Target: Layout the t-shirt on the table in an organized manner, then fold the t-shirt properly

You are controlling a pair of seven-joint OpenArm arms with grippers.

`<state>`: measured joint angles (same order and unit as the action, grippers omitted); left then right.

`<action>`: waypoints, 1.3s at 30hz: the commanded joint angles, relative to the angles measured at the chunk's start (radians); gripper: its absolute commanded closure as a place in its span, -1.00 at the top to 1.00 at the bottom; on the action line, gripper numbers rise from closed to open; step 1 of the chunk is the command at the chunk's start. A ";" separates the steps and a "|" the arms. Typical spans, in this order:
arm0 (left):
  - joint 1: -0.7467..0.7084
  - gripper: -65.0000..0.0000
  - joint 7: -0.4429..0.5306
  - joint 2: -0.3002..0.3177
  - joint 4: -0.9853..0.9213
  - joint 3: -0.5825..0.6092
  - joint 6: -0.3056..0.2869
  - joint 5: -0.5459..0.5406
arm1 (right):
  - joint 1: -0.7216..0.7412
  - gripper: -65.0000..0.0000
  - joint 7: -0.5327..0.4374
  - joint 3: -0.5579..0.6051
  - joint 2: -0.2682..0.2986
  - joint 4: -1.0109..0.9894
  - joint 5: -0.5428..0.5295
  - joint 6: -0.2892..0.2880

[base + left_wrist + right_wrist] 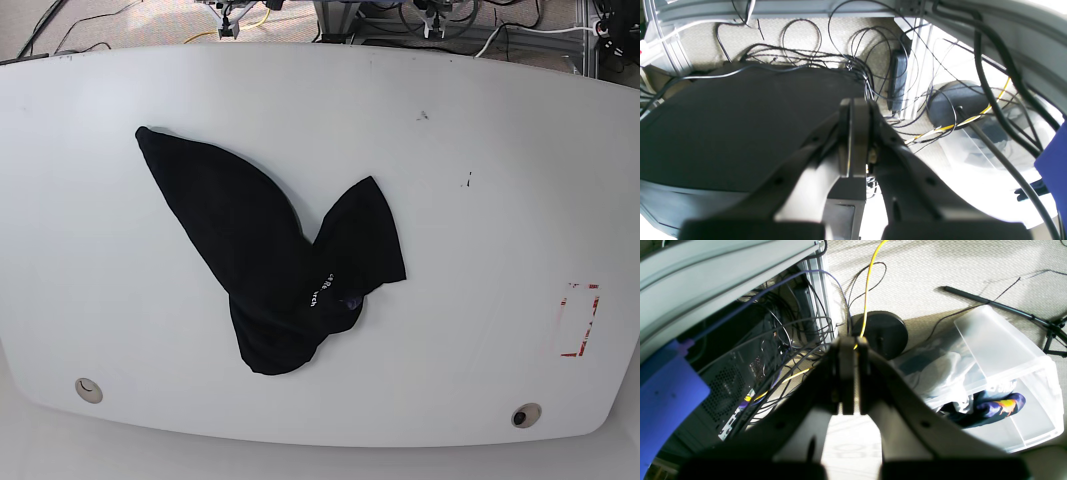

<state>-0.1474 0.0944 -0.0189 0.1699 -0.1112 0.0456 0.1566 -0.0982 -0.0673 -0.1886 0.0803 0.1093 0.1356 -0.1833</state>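
The black t-shirt (260, 260) lies bunched and twisted on the white table (480, 200), left of centre. One long part stretches to the upper left and a flap sticks out to the right. Small white lettering (317, 287) and a purplish patch (352, 300) show near its lower middle. Both grippers' tips appear at the top edge of the base view. My left gripper (855, 102) is shut and empty, hanging over floor cables in the left wrist view. My right gripper (849, 340) is also shut on nothing, above the carpet and away from the shirt.
A red tape rectangle (578, 320) marks the table's right side, and round holes (88, 390) (524, 414) sit near the front edge. Off the table are a clear plastic bin (1000, 373) with clothes, a black round base (883, 333), a computer tower (740, 373) and tangled cables (826, 56).
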 commanded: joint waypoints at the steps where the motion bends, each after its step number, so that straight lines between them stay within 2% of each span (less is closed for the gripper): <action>1: 0.005 -1.00 -0.020 -0.004 0.002 0.000 0.006 0.002 | -0.007 -0.97 -0.001 -0.003 0.000 -0.004 0.002 0.006; 39: 0.003 -0.99 -0.014 -0.004 0.004 0.004 0.003 0.001 | -0.012 -0.97 0.013 0.000 -0.002 0.004 0.001 0.005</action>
<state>-0.1383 0.0765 -0.0219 0.1738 -0.1085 0.0456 0.1570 -0.1040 -0.0555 -0.1886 0.0757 0.1123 0.1349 -0.1795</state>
